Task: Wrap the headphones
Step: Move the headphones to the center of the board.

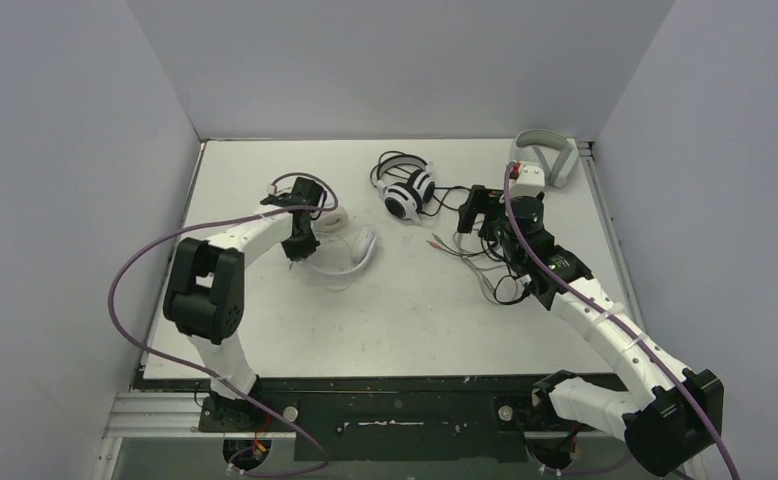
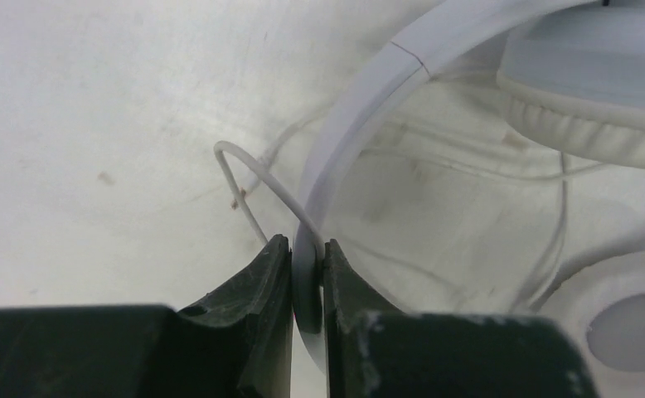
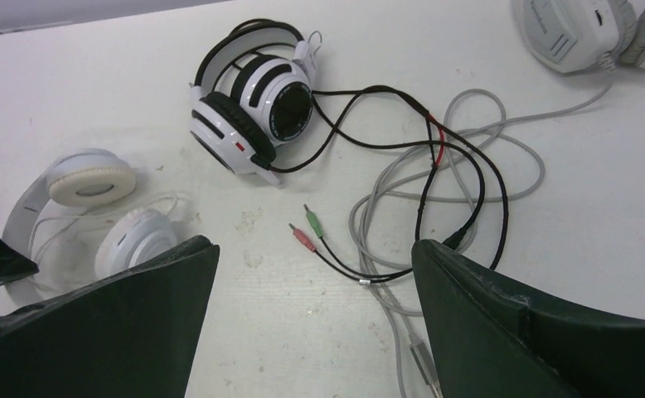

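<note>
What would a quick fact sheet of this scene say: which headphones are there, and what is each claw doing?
Left gripper: shut on the headband of the white headphones
Right gripper: open, hovering, holding nothing
Black-and-white headset: lying at the far middle, its black cable loose, unwrapped
Grey headphones: far right corner, grey cable crossing the black one

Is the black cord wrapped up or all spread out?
Spread out. The black cord sprawls in loose loops across the table, crossing the grey cord, its plugs lying free.
</note>
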You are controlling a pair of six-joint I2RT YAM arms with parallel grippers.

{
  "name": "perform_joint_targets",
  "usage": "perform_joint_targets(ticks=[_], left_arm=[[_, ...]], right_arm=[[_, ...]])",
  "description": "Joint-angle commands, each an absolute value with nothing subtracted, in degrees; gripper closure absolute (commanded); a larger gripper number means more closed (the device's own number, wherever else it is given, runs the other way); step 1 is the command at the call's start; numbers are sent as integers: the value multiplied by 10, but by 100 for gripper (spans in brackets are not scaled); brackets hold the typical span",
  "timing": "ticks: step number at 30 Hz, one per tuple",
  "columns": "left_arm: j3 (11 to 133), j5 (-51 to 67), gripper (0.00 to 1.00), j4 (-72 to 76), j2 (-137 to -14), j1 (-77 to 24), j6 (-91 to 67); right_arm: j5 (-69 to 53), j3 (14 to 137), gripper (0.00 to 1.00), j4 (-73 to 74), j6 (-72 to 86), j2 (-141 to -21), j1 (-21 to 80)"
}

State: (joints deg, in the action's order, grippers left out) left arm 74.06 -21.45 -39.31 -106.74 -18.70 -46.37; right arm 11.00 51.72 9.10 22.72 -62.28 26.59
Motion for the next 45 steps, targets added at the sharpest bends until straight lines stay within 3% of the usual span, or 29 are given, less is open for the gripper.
perform_joint_targets(ticks=[1, 8, 14, 18, 20, 24, 30, 35, 38, 41, 45], left_arm=[[667, -134, 100, -428, -936, -190, -259], [604, 33, 98, -388, -844, -253, -137], [623, 43, 95, -310, -869, -369, -133], [674, 40, 90, -305, -942, -409, -114], [683, 60, 81, -287, -963, -410, -113], [687, 46, 53, -262, -968, -410, -115], [672, -16, 41, -289, -917, -412, -136], [618, -67, 41, -307, -825, -448, -195], [581, -106, 46, -307, -787, -476, -266], [534, -130, 57, -278, -764, -491, -325], [518, -158, 59, -257, -777, -491, -371]], right_arm=[[67, 506, 10, 96, 231, -600, 265], [-31, 498, 12, 102, 223, -625, 271], [-95, 470, 11, 75, 206, -627, 284], [-105, 442, 2, 65, 197, -624, 301], [-105, 413, 0, 46, 211, -605, 301], [-102, 356, 0, 19, 226, -561, 299], [-94, 313, 0, 26, 236, -512, 299], [-78, 303, 1, 44, 230, -481, 299], [-67, 306, 1, 51, 225, -472, 299], [-63, 310, 1, 51, 220, -471, 299], [-59, 324, 2, 58, 214, -482, 299]])
